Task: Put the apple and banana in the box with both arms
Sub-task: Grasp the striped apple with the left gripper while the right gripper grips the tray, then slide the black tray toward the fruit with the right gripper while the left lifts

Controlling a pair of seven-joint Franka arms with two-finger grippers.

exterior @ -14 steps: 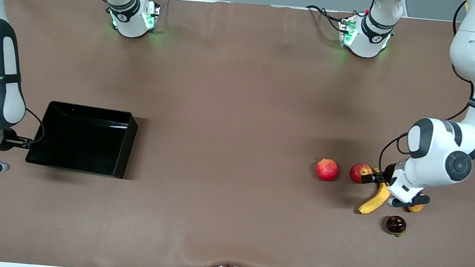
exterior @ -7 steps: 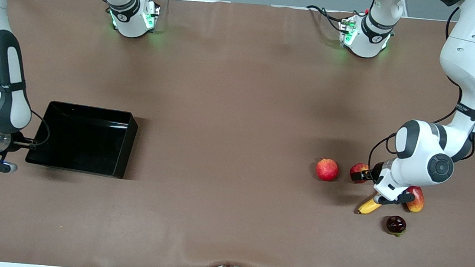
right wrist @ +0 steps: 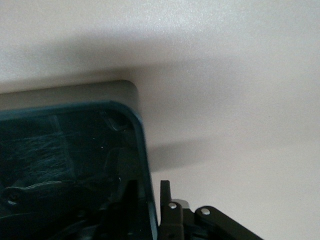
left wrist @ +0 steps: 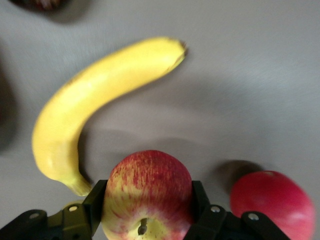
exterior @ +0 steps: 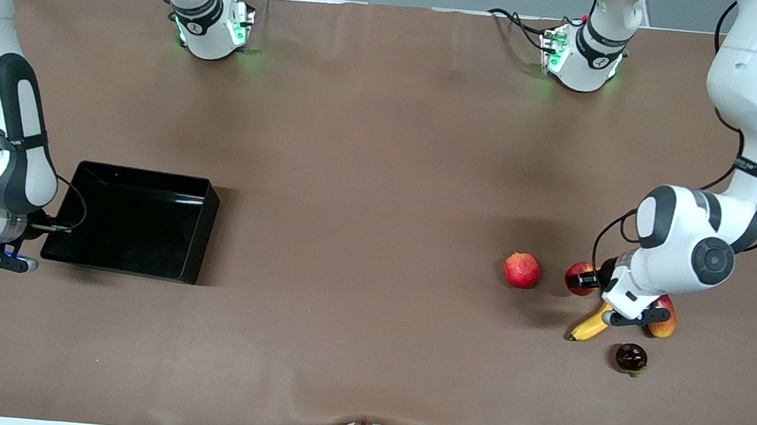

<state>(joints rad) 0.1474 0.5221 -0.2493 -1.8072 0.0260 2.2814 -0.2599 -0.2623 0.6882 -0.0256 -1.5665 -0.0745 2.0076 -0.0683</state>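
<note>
In the front view, the left gripper (exterior: pixel 586 281) sits low at the left arm's end of the table, its fingers on either side of the apple (exterior: pixel 578 276), which is just off the brown table (exterior: pixel 369 170). The banana (exterior: pixel 591 324) lies just beside the apple, nearer the camera, partly under the arm; a red-yellow mango (exterior: pixel 664 322) lies beside it, a dark round fruit (exterior: pixel 631 358) is nearer the camera, and a pinkish-red round fruit (exterior: pixel 521 269) sits beside the apple toward the right arm's end. The right gripper (exterior: pixel 47 227) is at the box (exterior: pixel 134 220), at the wall toward the right arm's end. In the left wrist view, both fingers (left wrist: pixel 95 210) press against the apple (left wrist: pixel 148 192), clasping it; the banana (left wrist: pixel 95 100) curves past it and the pinkish-red fruit (left wrist: pixel 272 202) lies close by. In the right wrist view, one finger (right wrist: pixel 167 210) stands outside the box's wall (right wrist: pixel 142 165) and the other inside, closing on the rim.
</note>
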